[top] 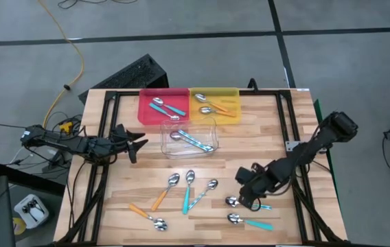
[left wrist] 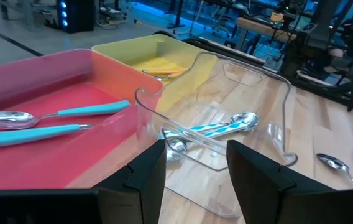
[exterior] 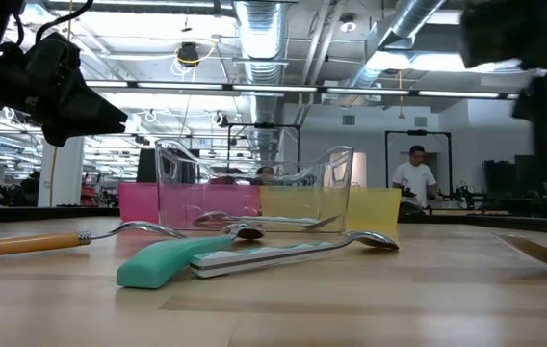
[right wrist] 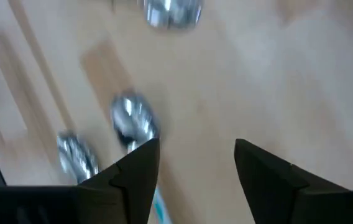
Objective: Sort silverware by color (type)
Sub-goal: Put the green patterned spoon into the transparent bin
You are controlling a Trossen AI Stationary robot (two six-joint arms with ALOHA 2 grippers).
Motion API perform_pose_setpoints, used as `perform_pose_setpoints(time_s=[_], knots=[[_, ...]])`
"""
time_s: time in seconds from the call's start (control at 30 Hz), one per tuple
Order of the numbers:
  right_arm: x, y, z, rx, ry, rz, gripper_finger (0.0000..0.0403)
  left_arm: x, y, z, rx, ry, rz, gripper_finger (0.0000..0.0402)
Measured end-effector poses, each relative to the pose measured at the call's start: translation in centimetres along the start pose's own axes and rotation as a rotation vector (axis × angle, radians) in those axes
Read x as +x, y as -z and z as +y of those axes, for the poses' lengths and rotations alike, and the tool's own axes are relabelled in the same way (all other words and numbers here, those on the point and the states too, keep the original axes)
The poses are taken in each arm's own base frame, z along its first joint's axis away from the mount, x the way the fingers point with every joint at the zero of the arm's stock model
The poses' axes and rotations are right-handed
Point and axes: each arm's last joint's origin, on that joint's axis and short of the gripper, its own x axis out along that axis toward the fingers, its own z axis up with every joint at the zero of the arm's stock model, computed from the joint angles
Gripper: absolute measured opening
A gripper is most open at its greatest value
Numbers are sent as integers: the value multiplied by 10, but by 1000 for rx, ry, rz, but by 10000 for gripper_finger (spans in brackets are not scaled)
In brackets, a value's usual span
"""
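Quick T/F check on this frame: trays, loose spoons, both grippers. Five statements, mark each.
1. The red plastic tray holds two teal-handled spoons. True.
2. The clear plastic tray is empty. False: a pale blue-handled spoon lies in it.
3. The yellow plastic tray holds orange-handled spoons. True.
4. The right gripper grips a spoon. False: its fingers stand open, nothing between them, low over the wooden table near two teal-handled loose spoons.
5. The left gripper is inside the clear tray. False: it hangs open at the table's left edge, short of the tray.

Colored-handled spoons (top: pixel 189 190) scattered, others in trays
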Motion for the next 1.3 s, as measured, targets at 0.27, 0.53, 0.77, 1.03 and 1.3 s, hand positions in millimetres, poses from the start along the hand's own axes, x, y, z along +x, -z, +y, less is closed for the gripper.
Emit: perform_pose_setpoints(time_s=[0.27, 0.53, 0.77, 1.03, 1.3], knots=[[31, 17, 15, -40, -27, 141, 234, 0, 0, 0, 0, 5, 2, 153], [52, 26, 17, -57, 16, 211, 234, 0, 0, 0, 1, 4, 2, 153], [58, 27, 16, -69, 35, 230, 234, 0, 1, 0, 8, -1, 10, 153], [59, 28, 14, -68, 59, 235, 175, 0, 3, 1, 11, -7, 22, 153], [59, 28, 11, -70, 86, 233, 82, 0, 3, 1, 10, -6, 23, 153]])
